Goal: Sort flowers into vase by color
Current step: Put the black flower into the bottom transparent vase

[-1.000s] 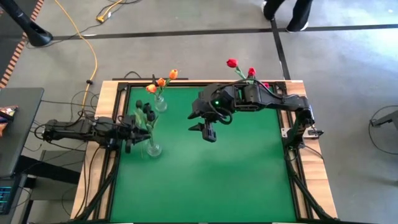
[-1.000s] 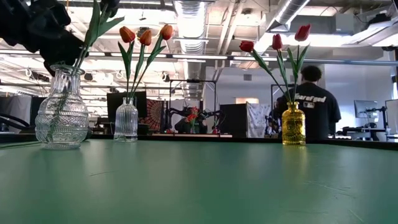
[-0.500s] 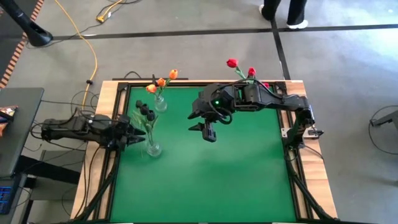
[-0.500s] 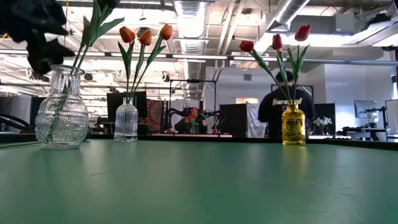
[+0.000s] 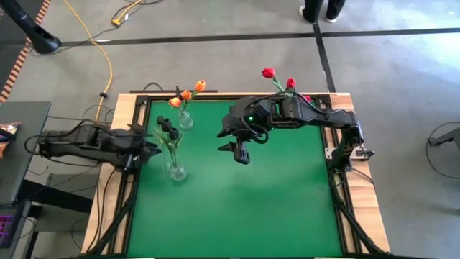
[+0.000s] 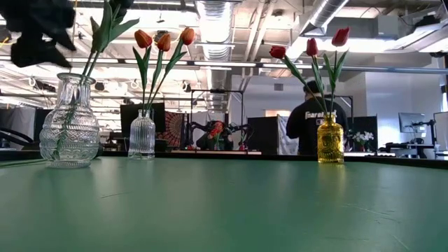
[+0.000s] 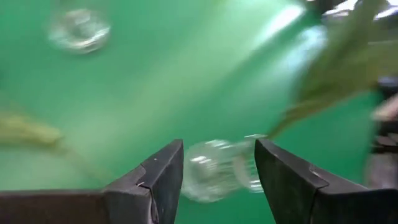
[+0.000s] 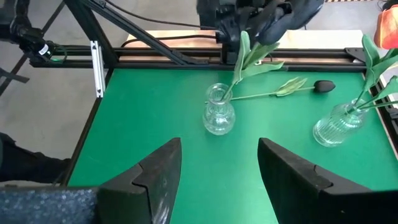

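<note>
At the mat's left edge the left gripper (image 5: 147,150) reaches in high from its arm, fingers apart and empty, just beside the round glass vase (image 5: 177,172). Its wrist view shows that vase (image 7: 214,168) blurred between the two dark fingers (image 7: 163,173). Over the mat's middle the right gripper (image 5: 242,152) hangs from a bent arm, fingers spread, holding nothing.

Dark tulips (image 5: 167,128) stand in the round vase, stems leaning toward the left arm. Orange tulips (image 5: 186,94) stand in a ribbed glass vase (image 6: 142,136) near the far edge. Red tulips (image 6: 310,47) rise from a yellow vase (image 6: 330,142) at the far right corner.

A green mat (image 5: 237,201) covers the table, framed by a wooden border (image 5: 366,208) and black rails. Beyond lies grey floor with a yellow cable (image 5: 108,68). From table height the room shows ceiling pipes and lights, and a person (image 6: 308,122) in a dark shirt behind the yellow vase.

The round vase (image 6: 69,122) is bulbous, with patterned clear glass; the ribbed one is slim and fluted.
</note>
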Robot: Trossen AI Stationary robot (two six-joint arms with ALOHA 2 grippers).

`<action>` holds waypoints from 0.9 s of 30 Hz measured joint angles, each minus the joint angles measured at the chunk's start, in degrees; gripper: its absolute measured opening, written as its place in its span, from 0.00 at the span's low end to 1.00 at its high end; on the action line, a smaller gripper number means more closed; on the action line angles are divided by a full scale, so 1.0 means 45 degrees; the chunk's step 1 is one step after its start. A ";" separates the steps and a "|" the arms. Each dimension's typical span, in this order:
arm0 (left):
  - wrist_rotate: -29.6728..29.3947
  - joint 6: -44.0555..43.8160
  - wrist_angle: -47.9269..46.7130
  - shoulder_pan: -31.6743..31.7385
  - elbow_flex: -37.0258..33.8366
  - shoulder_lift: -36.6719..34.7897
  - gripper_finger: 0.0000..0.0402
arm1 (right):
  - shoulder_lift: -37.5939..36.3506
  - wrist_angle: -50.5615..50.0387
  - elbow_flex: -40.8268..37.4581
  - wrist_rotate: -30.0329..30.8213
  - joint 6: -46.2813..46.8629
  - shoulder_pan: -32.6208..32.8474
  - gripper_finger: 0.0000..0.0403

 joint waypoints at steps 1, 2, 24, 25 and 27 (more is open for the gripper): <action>-0.0205 -0.0249 -0.0489 0.0001 0.0120 0.0324 0.46 | 0.0000 -0.0009 0.0000 0.0000 0.0004 0.0000 0.59; -0.0315 -0.0490 -0.0902 0.0002 0.0194 0.0619 0.46 | 0.0000 -0.0028 0.0000 0.0000 0.0005 0.0010 0.59; -0.1222 -0.0782 -0.1769 0.3808 -0.0560 0.3811 0.46 | 0.0000 -0.0342 0.0000 -0.0052 0.0107 0.0188 0.59; -0.1038 -0.0320 -0.1726 0.4176 -0.0560 0.3804 0.46 | 0.0000 -0.0353 0.0000 -0.0053 0.0112 0.0222 0.59; -0.0868 0.0519 -0.1725 0.4968 -0.0560 0.3863 0.46 | 0.0000 -0.0449 0.0000 -0.0058 0.0112 0.0263 0.59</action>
